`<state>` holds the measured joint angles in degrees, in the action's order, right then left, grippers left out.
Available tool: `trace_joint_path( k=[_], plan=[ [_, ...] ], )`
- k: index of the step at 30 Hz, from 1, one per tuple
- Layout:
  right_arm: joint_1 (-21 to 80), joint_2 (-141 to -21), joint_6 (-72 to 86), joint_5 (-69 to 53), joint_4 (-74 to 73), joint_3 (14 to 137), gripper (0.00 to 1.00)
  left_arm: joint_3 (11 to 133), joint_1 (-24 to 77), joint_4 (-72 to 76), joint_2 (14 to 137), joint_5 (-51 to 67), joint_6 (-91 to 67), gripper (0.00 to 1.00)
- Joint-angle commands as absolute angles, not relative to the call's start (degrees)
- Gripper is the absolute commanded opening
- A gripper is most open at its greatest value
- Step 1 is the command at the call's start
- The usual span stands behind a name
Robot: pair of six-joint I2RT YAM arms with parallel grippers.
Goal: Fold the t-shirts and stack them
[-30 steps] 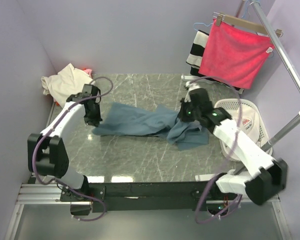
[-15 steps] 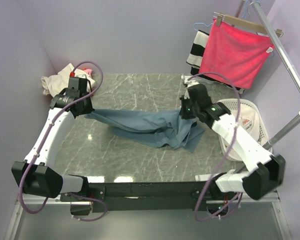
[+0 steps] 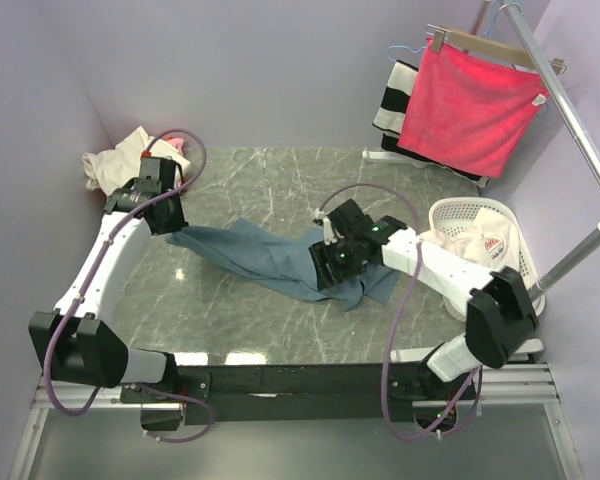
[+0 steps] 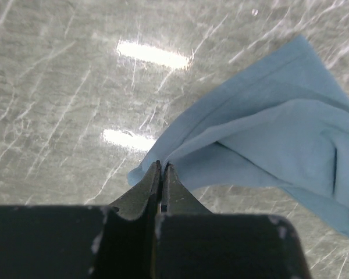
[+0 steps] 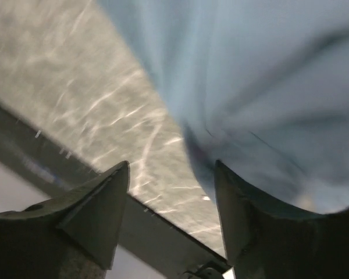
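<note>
left gripper (image 4: 161, 167) pinched shut on the blue-grey t-shirt's (image 3: 265, 255) left corner — right gripper (image 5: 170, 165) open wide, holding nothing, over its right half.

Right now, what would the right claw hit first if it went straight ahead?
The right gripper would probably meet the edge of the blue-grey t-shirt, or the marble table just beside it; depth is unclear.

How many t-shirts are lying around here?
4: a blue shirt mid-table, a cream shirt at the far-left corner, a pink shirt peeking behind it, and a white shirt in the basket. More may hide underneath.
</note>
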<state>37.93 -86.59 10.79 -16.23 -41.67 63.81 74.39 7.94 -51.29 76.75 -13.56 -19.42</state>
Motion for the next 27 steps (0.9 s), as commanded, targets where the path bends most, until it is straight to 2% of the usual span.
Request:
trace_joint_path(
  k=[1,8,14,27],
  plan=[
    [35.95,-78.05,15.82,-0.1,-39.82,63.72,0.71,74.18,7.73,-49.13,77.96,-12.83,-19.6,0.01],
    [32.79,-75.76,16.17,7.38,-38.23,63.02,0.71,73.74,7.73,-48.6,79.19,-11.51,-19.42,0.01],
    [29.18,-78.48,14.5,2.2,-35.16,61.61,0.69,73.39,7.73,-48.78,79.63,-11.43,-19.34,0.01],
    [26.1,-82.87,13.36,-9.75,-31.55,59.94,0.55,72.07,7.73,-48.51,79.98,-11.95,-19.25,0.01]
  ],
)
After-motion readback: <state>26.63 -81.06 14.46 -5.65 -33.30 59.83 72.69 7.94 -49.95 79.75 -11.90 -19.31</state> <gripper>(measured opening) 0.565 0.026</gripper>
